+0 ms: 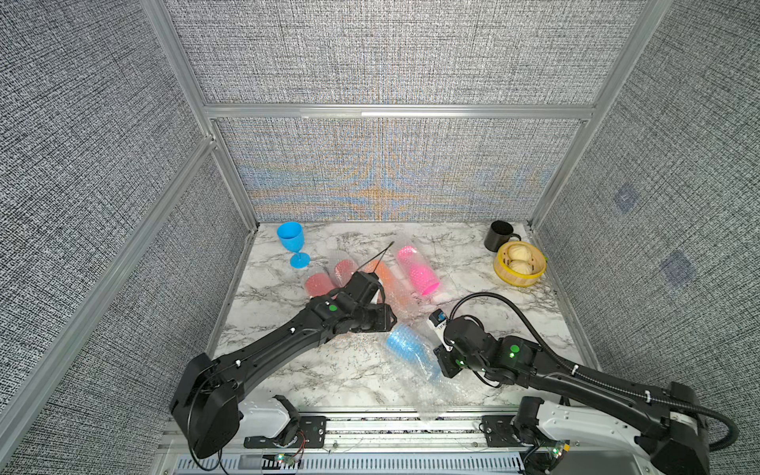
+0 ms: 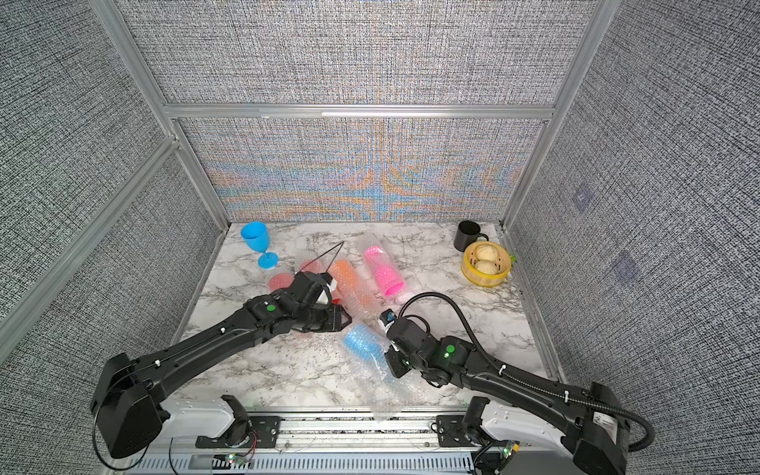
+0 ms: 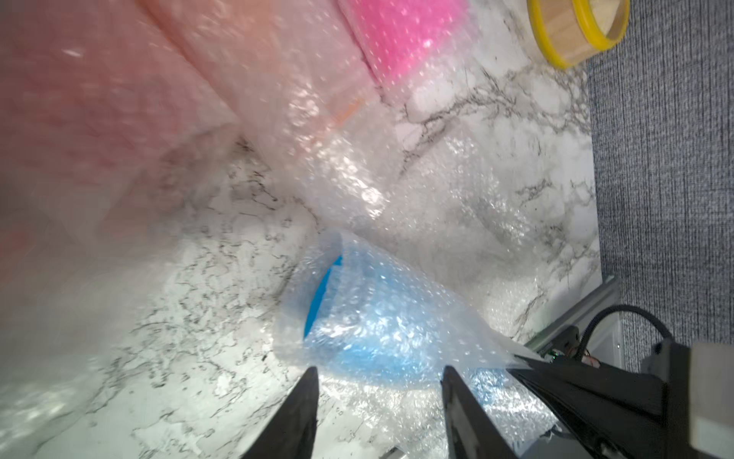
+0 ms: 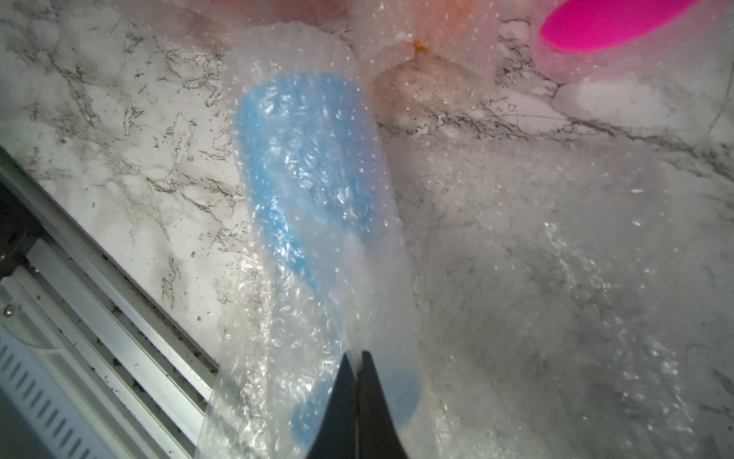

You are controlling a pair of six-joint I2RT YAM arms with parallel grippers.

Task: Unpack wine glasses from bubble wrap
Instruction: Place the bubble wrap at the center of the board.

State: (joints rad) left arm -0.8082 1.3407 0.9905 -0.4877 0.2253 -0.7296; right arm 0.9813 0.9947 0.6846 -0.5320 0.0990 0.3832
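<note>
One blue glass (image 1: 293, 242) stands unwrapped; five lie wrapped. The right gripper (image 4: 356, 357) pinches the bubble wrap (image 4: 302, 318) around the second blue glass (image 4: 302, 159), seemingly by its foot. The left gripper (image 3: 379, 371), half-spread and empty, faces its mouth just ahead.

Bright, even light is falling from overhead onto my marbled tabletop (image 1: 288, 370), leaving only faint, soft shadows. Coloured moiré bands are shimmering across the far wall (image 1: 390, 177) in both top views. Close up, my wrist views are smearing out of focus, and glare is sparkling off the bubble wrap (image 4: 556, 258).
</note>
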